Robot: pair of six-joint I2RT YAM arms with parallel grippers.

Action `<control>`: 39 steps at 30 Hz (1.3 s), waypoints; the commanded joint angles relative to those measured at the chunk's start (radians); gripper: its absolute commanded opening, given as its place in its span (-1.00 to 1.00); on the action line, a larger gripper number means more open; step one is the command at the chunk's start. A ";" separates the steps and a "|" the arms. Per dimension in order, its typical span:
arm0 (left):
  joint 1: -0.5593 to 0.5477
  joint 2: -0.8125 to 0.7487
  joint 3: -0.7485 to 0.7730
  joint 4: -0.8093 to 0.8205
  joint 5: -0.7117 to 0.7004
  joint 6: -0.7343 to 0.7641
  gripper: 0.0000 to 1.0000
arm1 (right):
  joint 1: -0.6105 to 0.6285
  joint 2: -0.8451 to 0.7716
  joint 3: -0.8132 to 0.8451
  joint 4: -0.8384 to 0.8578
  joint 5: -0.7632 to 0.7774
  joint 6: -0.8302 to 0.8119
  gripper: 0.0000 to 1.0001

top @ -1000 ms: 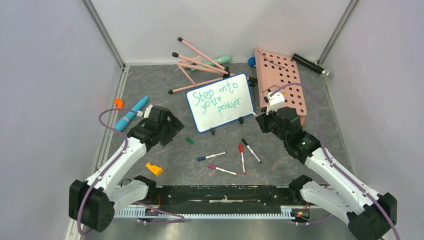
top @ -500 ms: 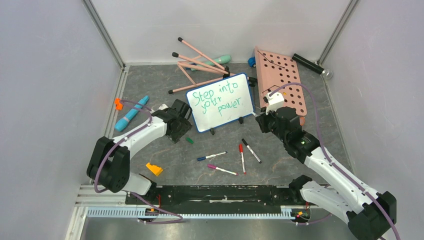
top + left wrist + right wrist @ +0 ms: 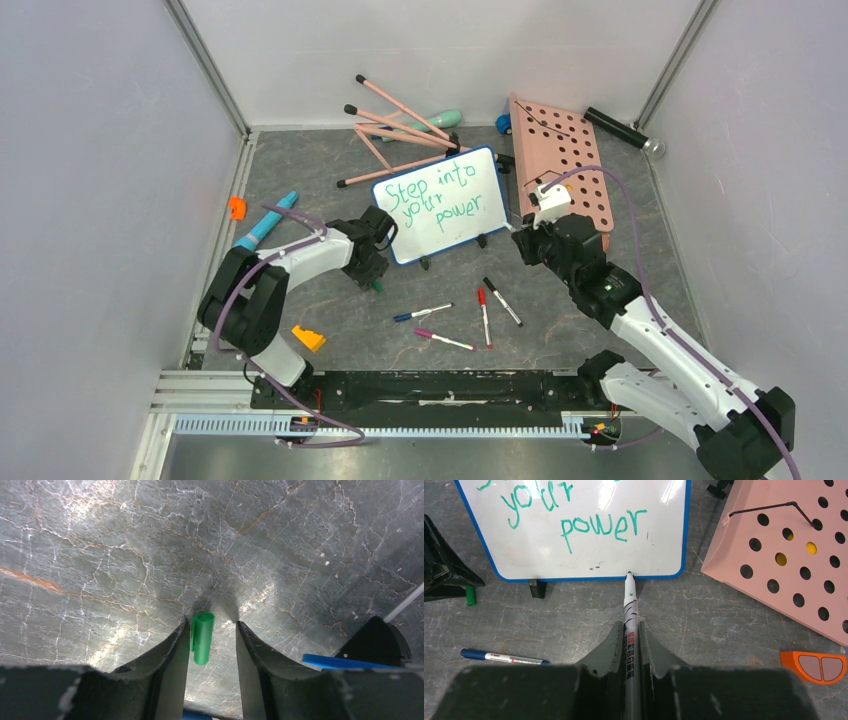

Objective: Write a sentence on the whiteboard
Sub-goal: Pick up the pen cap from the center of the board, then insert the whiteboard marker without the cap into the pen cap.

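While the right gripper (image 3: 630, 640) clamps a marker (image 3: 630, 610) with its tip at the four-o'clock edge of the whiteboard (image 3: 440, 205), the left gripper (image 3: 212, 640) holds its jaws apart around a green cap (image 3: 202, 637) at the board's seven o'clock.

The whiteboard (image 3: 589, 555) is shown white, framed in blue; the sentence (image 3: 438, 199) is written in green. The table (image 3: 125, 555) is veined grey, streaked with rust. The cap (image 3: 202, 637) is seen green, the marker (image 3: 631, 630) white, the pegboard (image 3: 769, 536) pink, dotted with holes.
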 commanded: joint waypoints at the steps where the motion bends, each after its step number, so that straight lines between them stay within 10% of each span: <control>1: -0.003 0.042 0.012 0.023 -0.005 -0.053 -0.12 | -0.004 -0.024 -0.012 0.039 -0.003 0.010 -1.00; 5: -0.003 0.035 -0.042 0.094 0.037 -0.061 -0.96 | -0.004 -0.033 -0.023 0.039 -0.031 0.024 -1.00; 21: -0.003 -0.602 -0.499 0.543 0.140 -0.366 -0.96 | 0.011 -0.119 -0.394 0.598 -0.398 0.315 -1.00; 39: -0.003 -0.733 -0.474 0.625 0.243 -0.415 -0.96 | 0.365 0.149 -0.294 0.788 -0.177 0.353 -1.00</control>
